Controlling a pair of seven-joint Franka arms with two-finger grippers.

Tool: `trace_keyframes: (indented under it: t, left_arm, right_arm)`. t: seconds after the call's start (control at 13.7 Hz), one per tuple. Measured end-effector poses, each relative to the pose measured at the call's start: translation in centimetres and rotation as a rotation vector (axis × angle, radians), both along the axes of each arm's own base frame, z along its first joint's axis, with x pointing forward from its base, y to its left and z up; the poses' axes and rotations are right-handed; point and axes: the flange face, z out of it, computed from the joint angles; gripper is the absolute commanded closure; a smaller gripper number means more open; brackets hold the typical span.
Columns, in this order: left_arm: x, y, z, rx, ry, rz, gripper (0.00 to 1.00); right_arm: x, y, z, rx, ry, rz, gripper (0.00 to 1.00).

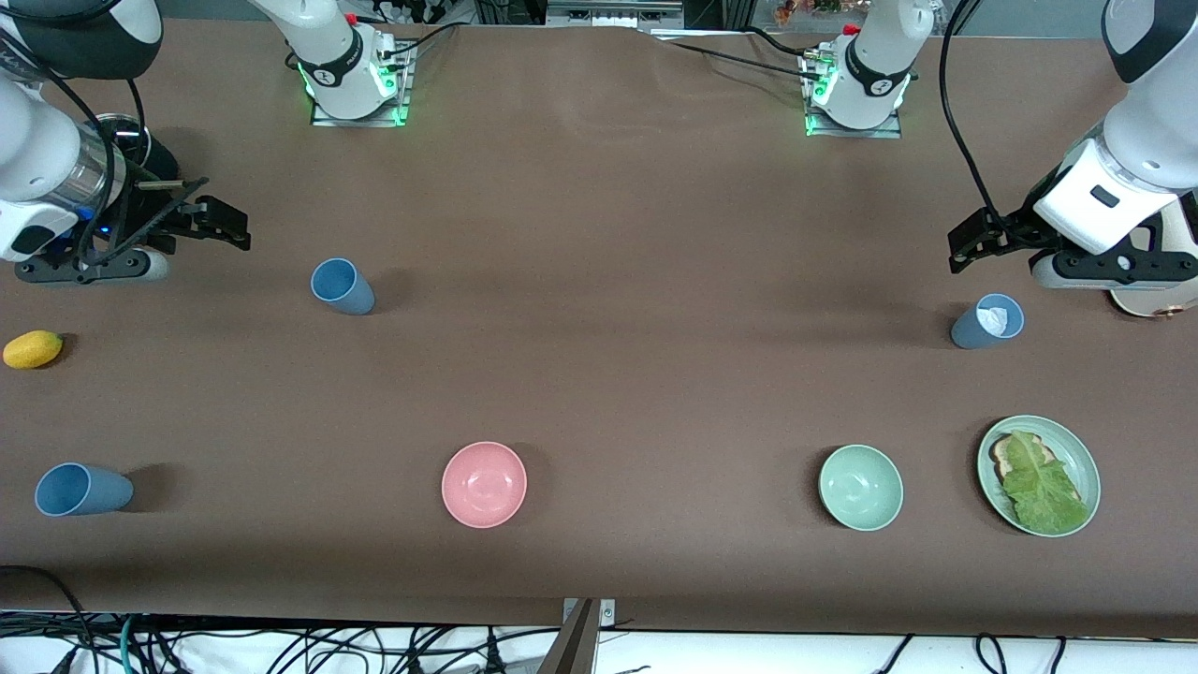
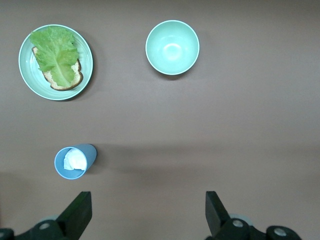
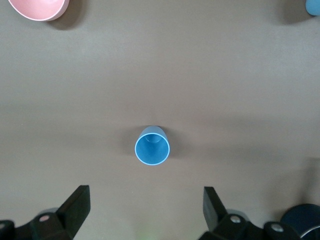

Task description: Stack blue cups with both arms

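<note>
Three blue cups stand upright on the brown table. One mid-blue cup [image 1: 342,285] [image 3: 152,146] is toward the right arm's end, with my right gripper [image 1: 227,225] [image 3: 146,210] hanging open and empty over the table beside it. A second blue cup [image 1: 82,490] [image 3: 314,6] stands nearer the front camera at that same end. The greyer cup [image 1: 987,323] [image 2: 75,161], with a white wad inside, is at the left arm's end. My left gripper [image 1: 966,245] [image 2: 147,212] hovers open and empty just beside it.
A pink bowl [image 1: 484,484] [image 3: 37,7] and a pale green bowl [image 1: 860,487] [image 2: 172,47] sit near the front edge. A green plate [image 1: 1086,468] [image 2: 30,75] carries bread and lettuce. A yellow fruit [image 1: 33,349] lies at the right arm's end.
</note>
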Motion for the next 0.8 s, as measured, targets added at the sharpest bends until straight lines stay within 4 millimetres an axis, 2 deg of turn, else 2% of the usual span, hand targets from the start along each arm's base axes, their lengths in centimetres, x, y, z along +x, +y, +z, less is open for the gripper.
trace_keyframes:
  t: [0.8]
  left_arm:
    - [-0.5,0.24,-0.25,0.005,0.048,0.003,0.0]
  right_arm:
    - [0.01,0.16,-0.1,0.0,0.002,0.003,0.0]
